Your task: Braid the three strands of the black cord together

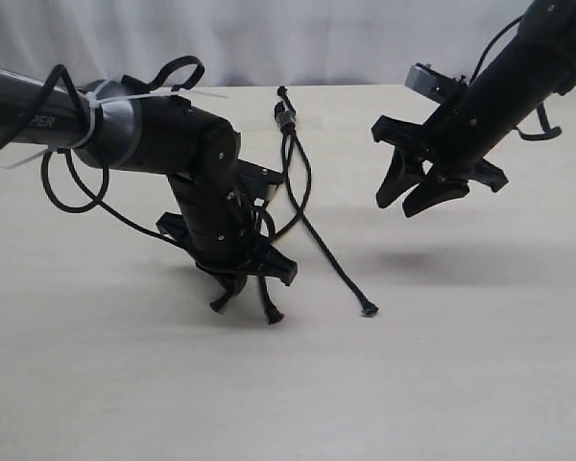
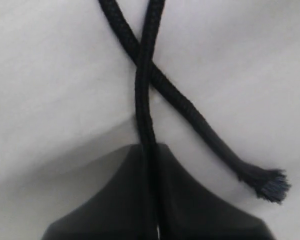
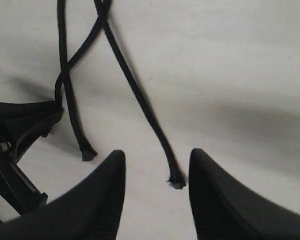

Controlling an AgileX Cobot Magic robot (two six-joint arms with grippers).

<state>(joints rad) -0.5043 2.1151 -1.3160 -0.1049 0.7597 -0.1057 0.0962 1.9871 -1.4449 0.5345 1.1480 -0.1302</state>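
- Nearest its own wrist lens, the left claw (image 2: 151,150) fills the foreground; both dark fingers (image 2: 200,210) are pressed together on one thin matte black braided strand (image 2: 144,100), with no gap between them;
- a second braided strand (image 2: 190,110) crosses the clamped one just beyond the fingertips and lies loose on the pale beige worktop (image 2: 50,75); its flared, frayed tip (image 2: 270,183) rests beside the claw without touching it;
- the third strand (image 1: 322,245) runs free toward the front right of the exterior view; its frayed end (image 1: 368,309) lies flat on the worktop, apart from both claws;
- all three strands belong to the thin black cord (image 1: 290,154); its knotted, bound end (image 1: 286,117), with a short stub, sits near the far edge of the worktop;
- the right claw (image 1: 400,205) hangs above the worktop, jaws partly open and holding nothing; in its wrist view the third strand's end shows on the surface between the two black fingers (image 3: 100,200).
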